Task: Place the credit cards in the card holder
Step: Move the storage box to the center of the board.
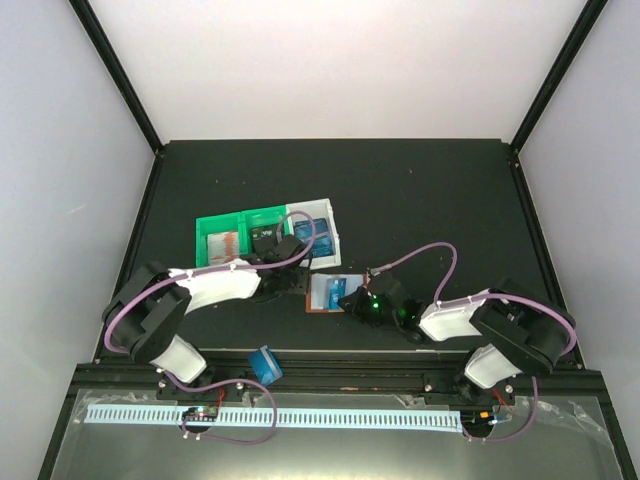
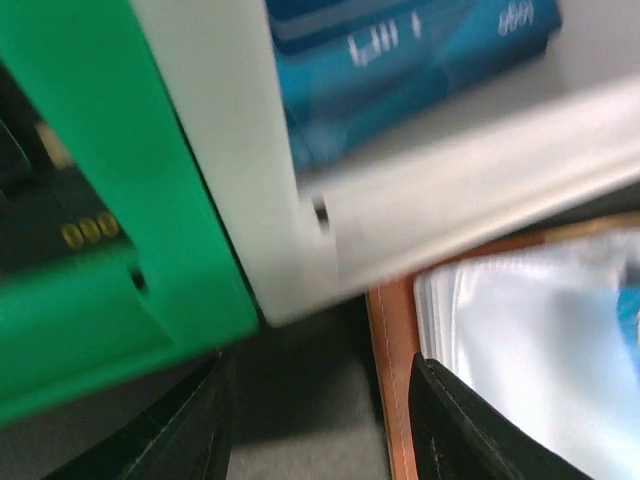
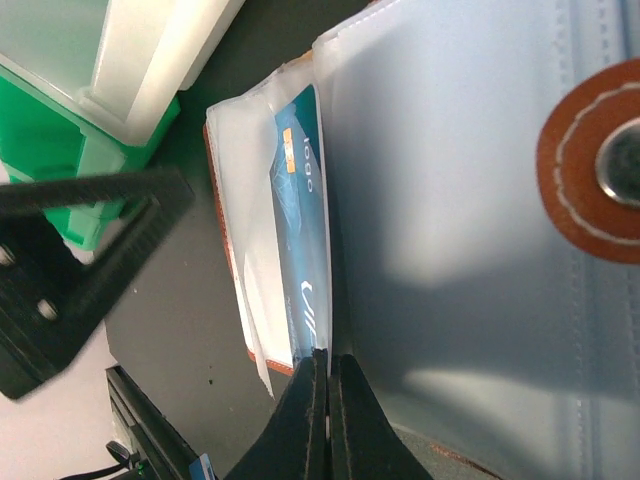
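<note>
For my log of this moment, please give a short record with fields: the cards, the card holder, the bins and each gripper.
card holder: lies open, clear pockets facing up
blue card: partly inside one pocket of the card holder
white bin: holds more blue cards
green bin: right beside the white bin
left gripper: open, empty, between the bins and the card holder
right gripper: shut, tips at the blue card's edge; whether it pinches the card is unclear
</note>
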Robot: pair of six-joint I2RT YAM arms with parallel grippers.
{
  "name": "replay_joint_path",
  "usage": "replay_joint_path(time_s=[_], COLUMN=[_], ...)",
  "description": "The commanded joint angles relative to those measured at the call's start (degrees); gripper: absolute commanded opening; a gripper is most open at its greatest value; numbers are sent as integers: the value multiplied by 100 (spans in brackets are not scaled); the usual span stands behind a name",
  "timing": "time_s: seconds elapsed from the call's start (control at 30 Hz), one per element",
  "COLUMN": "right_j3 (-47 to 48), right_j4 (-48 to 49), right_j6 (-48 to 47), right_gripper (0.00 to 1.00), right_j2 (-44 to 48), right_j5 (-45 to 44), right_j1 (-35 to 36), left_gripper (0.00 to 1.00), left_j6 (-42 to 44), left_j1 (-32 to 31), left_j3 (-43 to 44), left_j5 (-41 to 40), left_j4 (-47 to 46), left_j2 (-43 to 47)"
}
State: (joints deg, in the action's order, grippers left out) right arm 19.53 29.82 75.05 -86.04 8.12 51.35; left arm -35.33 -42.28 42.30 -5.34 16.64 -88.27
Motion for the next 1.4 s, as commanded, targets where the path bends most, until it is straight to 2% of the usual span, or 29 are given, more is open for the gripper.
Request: replay_joint_path(time_s=[0.0,0.27,0.43,0.6,0.83,1.27,1.37], right_j3=[-10,89,122,33,20,68,115], right_j4=[-119,-145,-148,14,337,814,915], right_j6=[17,-57,-20,57,5,422,450], right_gripper=[1,1,1,1,1,1,1], right_j2=[-133,-124,-79,18,-90,-614,-741], right_j5=[-108,-94,-187,-383,-278,-42,32], right_j1=[-55,-70,-95,-128,-143,-213,-236], left_gripper=[50,55,54,47,43,21,20], left_j6=[298,582,378,36,-75,-123,-127], left_j1=[302,632,624,528,408,175,161], left_j3=[458,684,257,-279,-647,-767,-785], left_j5=[-160,-71,913,1632,1876,1705,1663], left_j4=[-125,-120,-294,-538,-659,-604,-571], left_j2=[-146,-413,-99,85,111,-158,-215])
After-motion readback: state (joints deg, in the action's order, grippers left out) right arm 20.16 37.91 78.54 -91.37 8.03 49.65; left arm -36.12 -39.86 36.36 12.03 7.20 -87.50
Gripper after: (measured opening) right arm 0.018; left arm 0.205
